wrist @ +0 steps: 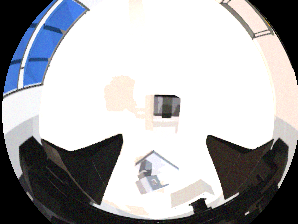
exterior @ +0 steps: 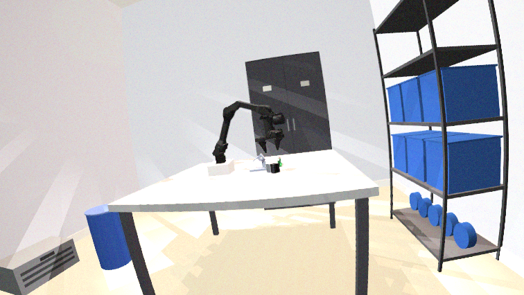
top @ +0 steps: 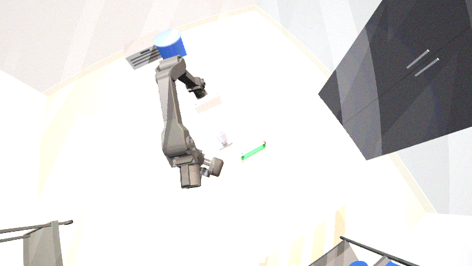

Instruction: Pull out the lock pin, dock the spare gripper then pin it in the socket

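The grey mount (top: 223, 138) (exterior: 261, 158) (wrist: 151, 184) stands on the table with its socket tilted; no pin is visible through it. The lock pin's red head (top: 264, 143) shows at one end of the green rest (top: 253, 152) (exterior: 280, 162), and its pale shaft lies along the rest. The spare gripper (exterior: 272, 167) (wrist: 166, 106), white with a dark end, lies on the table beyond the mount in the wrist view. My gripper (exterior: 271, 150) (wrist: 166, 140) is open and empty, fingers pointing down, above the spare gripper. In the top view the arm partly hides the spare gripper.
The arm's white base block (top: 208, 103) (exterior: 220, 167) stands on the table (exterior: 234, 204), on the other side of the mount from the spare gripper. A dark cabinet (exterior: 289, 95), a shelf rack with blue bins (exterior: 470, 95) and a blue drum (exterior: 109, 237) stand off the table.
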`<state>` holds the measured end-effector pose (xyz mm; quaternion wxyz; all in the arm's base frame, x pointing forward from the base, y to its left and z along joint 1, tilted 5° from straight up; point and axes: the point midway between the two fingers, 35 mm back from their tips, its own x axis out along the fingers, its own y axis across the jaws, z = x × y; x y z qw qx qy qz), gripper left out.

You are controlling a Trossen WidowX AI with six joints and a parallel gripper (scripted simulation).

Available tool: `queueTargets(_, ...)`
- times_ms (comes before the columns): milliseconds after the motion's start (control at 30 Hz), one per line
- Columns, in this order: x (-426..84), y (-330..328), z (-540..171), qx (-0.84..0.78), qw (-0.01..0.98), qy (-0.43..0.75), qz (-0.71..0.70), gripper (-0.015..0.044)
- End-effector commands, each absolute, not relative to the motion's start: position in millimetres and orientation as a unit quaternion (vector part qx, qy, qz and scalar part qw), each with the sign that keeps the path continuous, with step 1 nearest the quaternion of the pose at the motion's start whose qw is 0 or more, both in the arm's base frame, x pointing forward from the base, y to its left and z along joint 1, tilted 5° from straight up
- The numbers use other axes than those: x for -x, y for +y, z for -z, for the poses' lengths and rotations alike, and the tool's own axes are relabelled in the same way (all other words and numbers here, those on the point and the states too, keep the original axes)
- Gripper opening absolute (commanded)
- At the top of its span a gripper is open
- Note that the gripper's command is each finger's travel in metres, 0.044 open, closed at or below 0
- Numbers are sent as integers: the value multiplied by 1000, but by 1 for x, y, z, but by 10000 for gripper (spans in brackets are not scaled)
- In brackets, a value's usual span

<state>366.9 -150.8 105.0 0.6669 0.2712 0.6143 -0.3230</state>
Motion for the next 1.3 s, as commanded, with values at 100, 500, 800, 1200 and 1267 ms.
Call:
queueTargets(100,-363,-155,-64,-271,660,620,328,440)
queueTargets(500,-363,-157,-39,-271,660,620,328,440)
queueTargets(800,-363,-159,-25,-271,660,620,328,440)
queueTargets(1200,-363,-160,-5,-271,659,620,328,440)
queueTargets(1267,-363,-160,-2,-271,659,620,328,440)
